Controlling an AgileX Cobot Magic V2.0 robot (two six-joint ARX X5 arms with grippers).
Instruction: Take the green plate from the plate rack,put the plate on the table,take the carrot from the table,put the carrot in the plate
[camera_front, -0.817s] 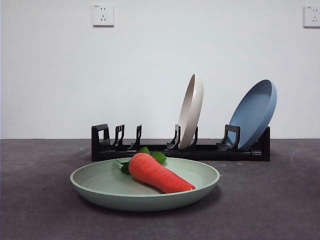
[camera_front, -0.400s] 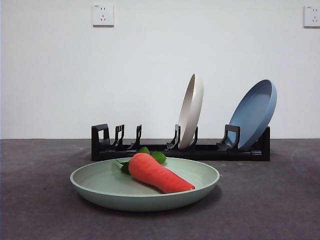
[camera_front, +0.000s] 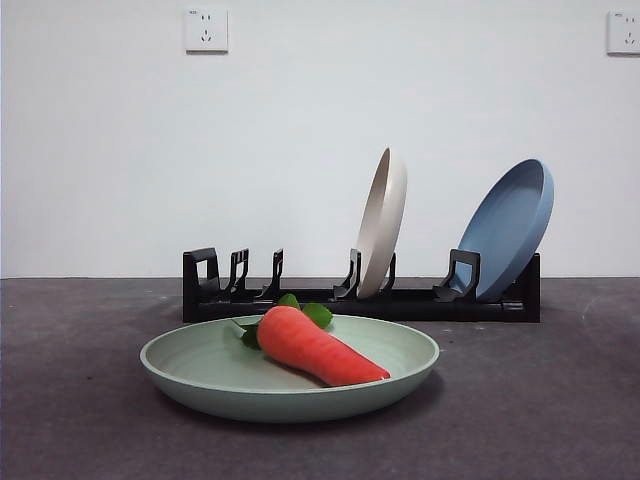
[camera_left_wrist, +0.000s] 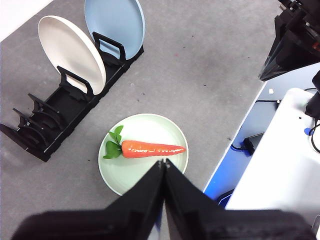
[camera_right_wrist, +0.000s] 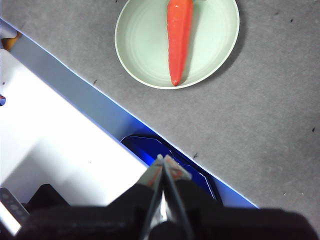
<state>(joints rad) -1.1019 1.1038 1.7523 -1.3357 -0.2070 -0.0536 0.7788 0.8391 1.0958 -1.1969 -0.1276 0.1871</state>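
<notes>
front view: carrot (camera_front: 318, 349) lies in green plate (camera_front: 200, 372) (leaves toward 10 o'clock); both end effectors (camera_left_wrist: 163, 163) (camera_right_wrist: 162, 159) pressed together, empty.

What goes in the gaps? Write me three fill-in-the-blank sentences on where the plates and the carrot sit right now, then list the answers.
1. The carrot lies in the ____ plate.
2. The plate rack holds the cream plate and the ____ plate.
3. The plate with the carrot rests flat on the ____, in front of the rack.

Missing words: green; blue; table
</notes>
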